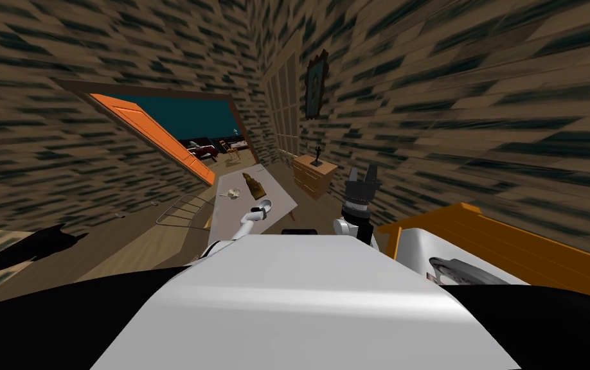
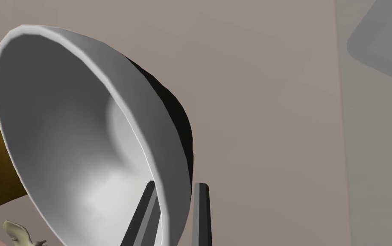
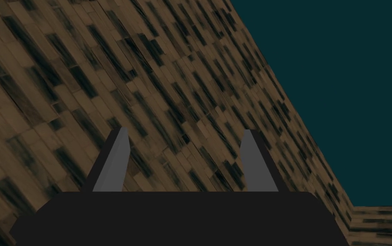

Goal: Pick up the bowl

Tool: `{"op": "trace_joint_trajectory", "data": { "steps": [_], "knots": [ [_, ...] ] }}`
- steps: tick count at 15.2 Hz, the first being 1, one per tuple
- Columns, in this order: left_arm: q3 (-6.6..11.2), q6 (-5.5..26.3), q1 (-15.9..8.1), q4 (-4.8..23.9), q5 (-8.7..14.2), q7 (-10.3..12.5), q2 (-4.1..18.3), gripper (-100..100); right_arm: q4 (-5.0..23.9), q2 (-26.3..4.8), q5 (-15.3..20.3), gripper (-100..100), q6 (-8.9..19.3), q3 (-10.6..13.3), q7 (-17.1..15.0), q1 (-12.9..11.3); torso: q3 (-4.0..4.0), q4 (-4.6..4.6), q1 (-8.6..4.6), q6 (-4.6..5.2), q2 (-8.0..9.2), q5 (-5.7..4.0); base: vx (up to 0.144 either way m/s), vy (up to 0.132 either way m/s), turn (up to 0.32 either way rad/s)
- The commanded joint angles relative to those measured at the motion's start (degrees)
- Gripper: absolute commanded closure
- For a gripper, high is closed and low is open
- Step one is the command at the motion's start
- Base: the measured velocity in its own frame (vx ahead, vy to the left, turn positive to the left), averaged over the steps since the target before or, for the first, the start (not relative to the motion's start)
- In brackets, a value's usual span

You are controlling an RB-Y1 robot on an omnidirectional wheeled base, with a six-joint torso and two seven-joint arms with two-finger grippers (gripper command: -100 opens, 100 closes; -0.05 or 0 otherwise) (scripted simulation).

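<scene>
The bowl (image 2: 75, 141) is clamped at its rim between the left jaws; it is judged light, stiff, slippery. The right jaws are held apart.

- Head: looks steeply down and forward, rolled, from well back over the tabletop (image 1: 273, 187).
- Left wrist: sits hard against the bowl (image 2: 62, 128), facing along the left gripper (image 2: 176, 184) onto the tabletop; shares both with the head view.
- Right wrist: aims upward past the right gripper (image 3: 185, 130), away from the tabletop.
</scene>
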Motion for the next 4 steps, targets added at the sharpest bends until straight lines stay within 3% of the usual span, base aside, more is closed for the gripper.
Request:
{"op": "trace_joint_trajectory", "data": {
  "steps": [1, 3, 4],
  "knots": [
    [-0.59, 1.96, -0.41, -1.60, 0.51, -0.10, 0.50, 100, 0.00, 0.00, 0.00, 0, 0.00, 0.00, 0.00, 0.00, 0.00, 0.00, 0.00, 0.00, 0.00, 0.00, -0.039, -0.025, 0.153],
    [-0.88, 2.92, -0.40, -2.57, 0.77, -0.13, 0.72, 100, 0.00, 0.00, 0.00, 0, 0.00, 0.00, 0.00, 0.00, 0.08, 0.04, -0.08, 0.00, 0.13, -0.02, -0.042, -0.026, 0.086],
    [-0.68, 1.90, -0.42, -1.59, 0.70, -0.24, 0.62, 100, 0.00, 0.00, 0.00, 0, 0.00, 0.00, 0.00, -0.01, 0.11, 0.06, -0.11, 0.03, 0.17, -0.02, -0.022, -0.015, 0.013]
  ]
}}
